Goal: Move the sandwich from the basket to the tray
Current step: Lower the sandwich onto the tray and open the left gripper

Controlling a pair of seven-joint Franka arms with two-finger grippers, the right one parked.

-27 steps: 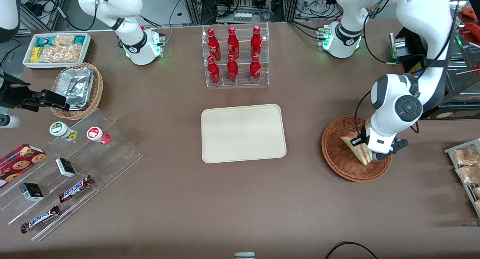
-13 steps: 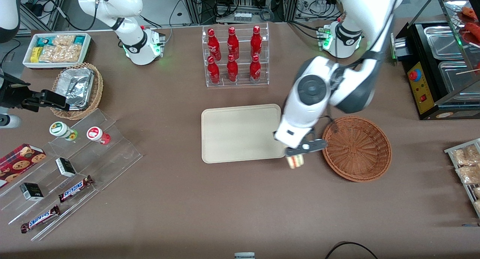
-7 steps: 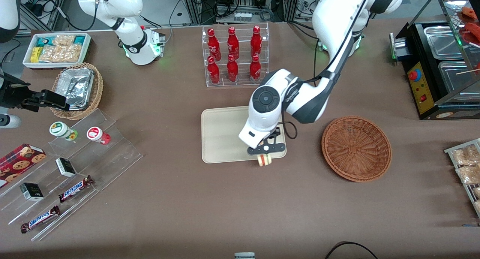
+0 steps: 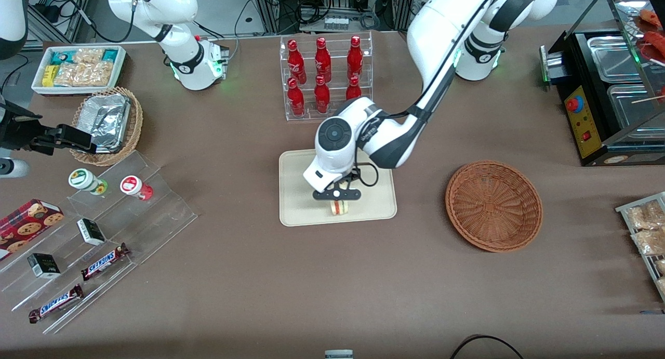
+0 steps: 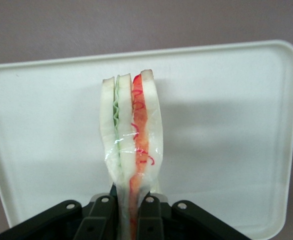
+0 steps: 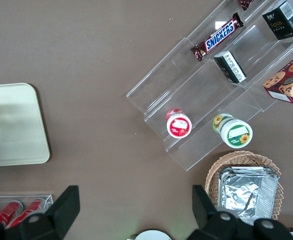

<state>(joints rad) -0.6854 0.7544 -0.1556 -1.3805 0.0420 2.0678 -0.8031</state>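
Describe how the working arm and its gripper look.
The left arm is glossy white with dark grey joint bands, a round grey cap at the wrist, and a thin black cable looping beside it. Its gripper is black with two fingers. A green light glows at the base.

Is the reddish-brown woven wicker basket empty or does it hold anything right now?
Empty. The wicker basket shows only bare weave; the gripper holds the wrapped triangular sandwich over the cream tray.
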